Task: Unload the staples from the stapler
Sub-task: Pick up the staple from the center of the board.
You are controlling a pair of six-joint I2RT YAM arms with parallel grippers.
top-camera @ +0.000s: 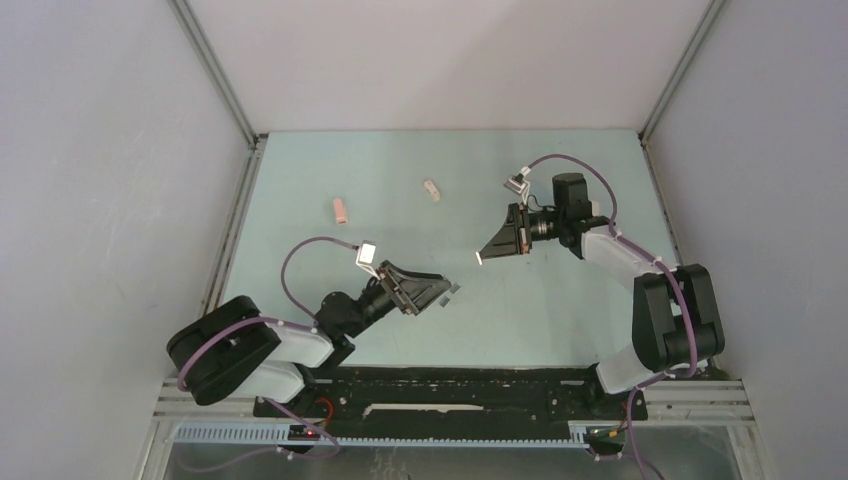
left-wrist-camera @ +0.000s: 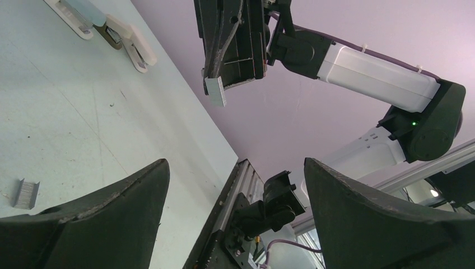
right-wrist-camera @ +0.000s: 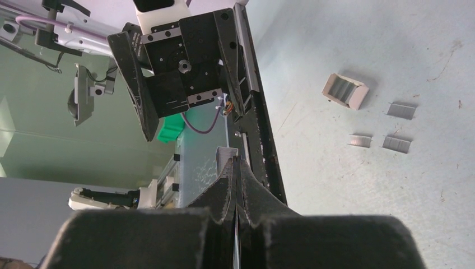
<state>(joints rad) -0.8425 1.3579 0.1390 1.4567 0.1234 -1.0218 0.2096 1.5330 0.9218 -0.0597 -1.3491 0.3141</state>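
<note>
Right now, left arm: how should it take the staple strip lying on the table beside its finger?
Grip the staple strip across its width, one finger on each long edge, coming straight down from above. It lies flat and low on the table, so a sideways approach would likely push it. The left gripper is open, wide enough to straddle it.

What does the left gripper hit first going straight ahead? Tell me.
Probably the right arm's lower links, across open air; the right gripper, holding a staple strip, lies off that line. Depth is unclear.
</note>
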